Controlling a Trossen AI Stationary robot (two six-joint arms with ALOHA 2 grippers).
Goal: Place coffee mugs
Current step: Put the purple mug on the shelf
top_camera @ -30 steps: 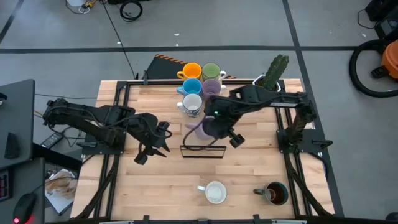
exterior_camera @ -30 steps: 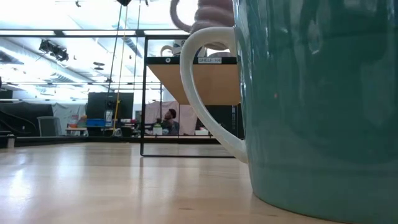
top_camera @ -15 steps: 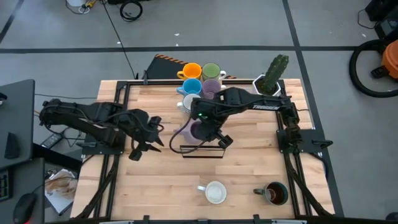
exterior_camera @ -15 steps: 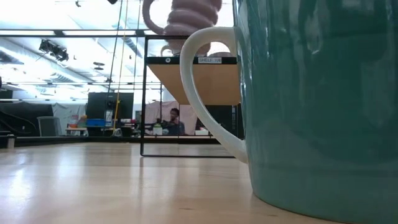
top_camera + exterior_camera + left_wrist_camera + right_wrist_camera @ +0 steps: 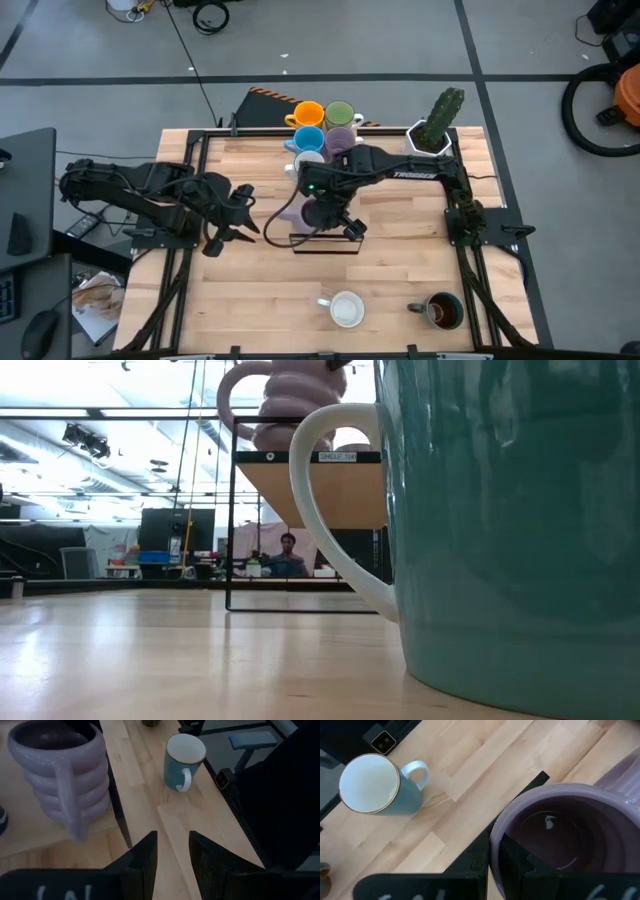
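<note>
Ribbed purple mug (image 5: 60, 775), seemingly glossy lilac.

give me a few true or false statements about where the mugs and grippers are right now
1. The right gripper is shut on the rim of the ribbed purple ceramic mug. True.
2. The left gripper holds a mug. False: its fingers are open and hold nothing.
3. The orange ceramic mug stands in the cluster at the table's far edge. True.
4. The dark mug with brown inside sits on the black wire-frame stand. False: it stands on the wooden table, at its near right corner.
5. The cactus in its white planter lies tipped over. False: it stands upright.
</note>
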